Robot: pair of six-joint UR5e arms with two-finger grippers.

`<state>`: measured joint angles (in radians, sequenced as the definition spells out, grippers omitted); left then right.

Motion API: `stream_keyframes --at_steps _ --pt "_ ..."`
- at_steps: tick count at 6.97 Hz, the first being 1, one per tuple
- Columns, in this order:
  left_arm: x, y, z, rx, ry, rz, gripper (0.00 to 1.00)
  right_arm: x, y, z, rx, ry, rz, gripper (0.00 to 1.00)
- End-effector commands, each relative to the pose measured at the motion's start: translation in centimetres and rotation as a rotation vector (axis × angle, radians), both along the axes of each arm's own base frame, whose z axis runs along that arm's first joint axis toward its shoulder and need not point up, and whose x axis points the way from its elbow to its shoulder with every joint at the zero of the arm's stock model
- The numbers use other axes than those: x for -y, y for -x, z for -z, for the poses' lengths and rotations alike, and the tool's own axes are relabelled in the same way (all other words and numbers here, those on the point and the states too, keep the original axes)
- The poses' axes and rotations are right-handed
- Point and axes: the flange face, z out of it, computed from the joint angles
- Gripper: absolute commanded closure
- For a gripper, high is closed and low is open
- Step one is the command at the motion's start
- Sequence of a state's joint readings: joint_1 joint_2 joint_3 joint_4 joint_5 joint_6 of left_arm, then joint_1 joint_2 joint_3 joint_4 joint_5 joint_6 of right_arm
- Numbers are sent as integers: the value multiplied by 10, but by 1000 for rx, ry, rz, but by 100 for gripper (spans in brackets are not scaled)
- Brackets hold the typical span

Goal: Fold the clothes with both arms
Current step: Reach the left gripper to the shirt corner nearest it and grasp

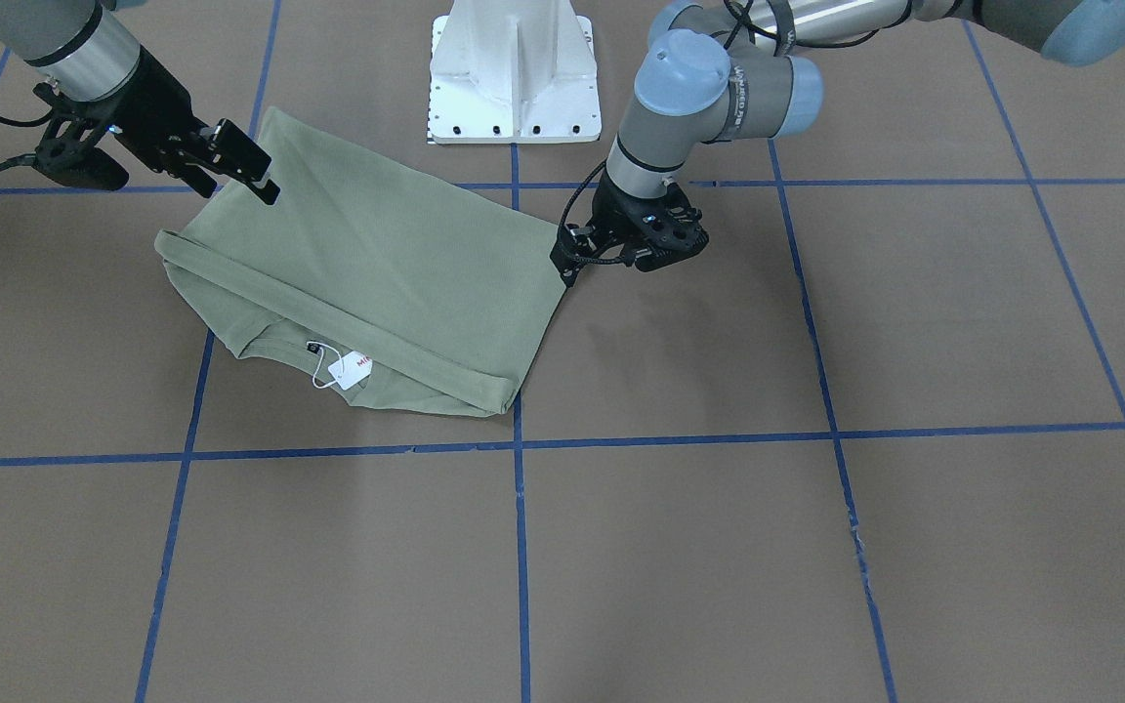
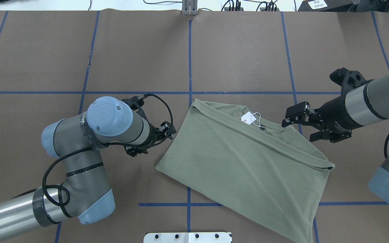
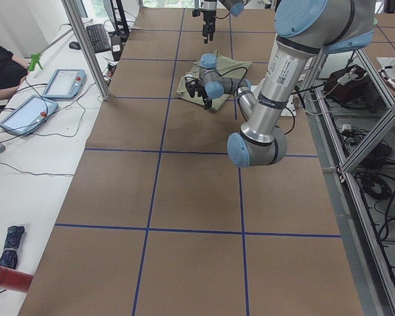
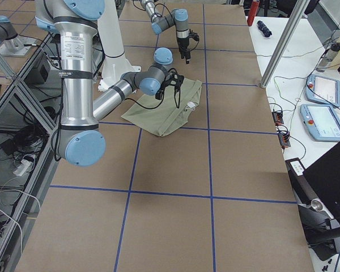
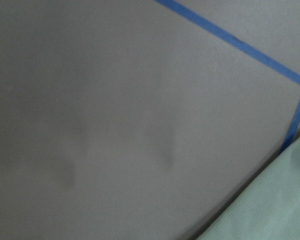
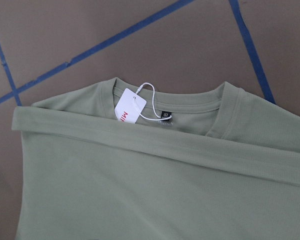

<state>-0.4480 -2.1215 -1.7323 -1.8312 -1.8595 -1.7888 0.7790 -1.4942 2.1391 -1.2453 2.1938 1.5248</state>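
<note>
Judging from the overhead view, the shirt (image 2: 245, 165) lies flat on the table (image 2: 140, 50), already doubled over itself. It reaches from the middle of that view toward 5 o'clock and is askew to the blue tape lines (image 2: 189, 60). The collar (image 6: 225, 107) with the hang tag (image 2: 247, 118) is at the 12 o'clock edge of the shirt.

The right end effector (image 2: 299, 129) hovers at 2 o'clock of the shirt, near the shoulder. Its jaws stand wide apart and hold nothing. The left end effector (image 1: 567, 264) is just beside the 9 o'clock edge of the shirt, low over the table. The wrist (image 1: 641, 166) covers much of it, but its jaws are wide open and hold nothing.

I think several things can go wrong:
- **Crooked fold:** the two end effectors are not at matching places on the shirt, so a fold taken from here can come out crooked.
- **Fold pulled open:** the shirt has two layers, and a shallow pinch may lift only the upper one and pull the existing fold open.
- **Tag caught:** the right end effector is not far from the hang tag and its string (image 6: 150, 90), so closing there may catch the tag instead of the cloth.
- **Edge wrinkled:** the left one is very low and may push the edge and wrinkle it.
</note>
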Motion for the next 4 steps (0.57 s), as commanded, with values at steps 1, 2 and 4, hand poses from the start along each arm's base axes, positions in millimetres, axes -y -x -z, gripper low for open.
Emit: stream_keyframes --at_steps 1,2,4 --pt "-16 -11 -2 1 26 -11 1 11 -4 1 0 -1 -23 0" --pt "-21 -14 -2 2 28 -19 1 13 -2 -1 -3 3 -22 0" --pt "-41 -30 -12 21 37 -57 2 14 -1 -1 -3 3 -22 0"
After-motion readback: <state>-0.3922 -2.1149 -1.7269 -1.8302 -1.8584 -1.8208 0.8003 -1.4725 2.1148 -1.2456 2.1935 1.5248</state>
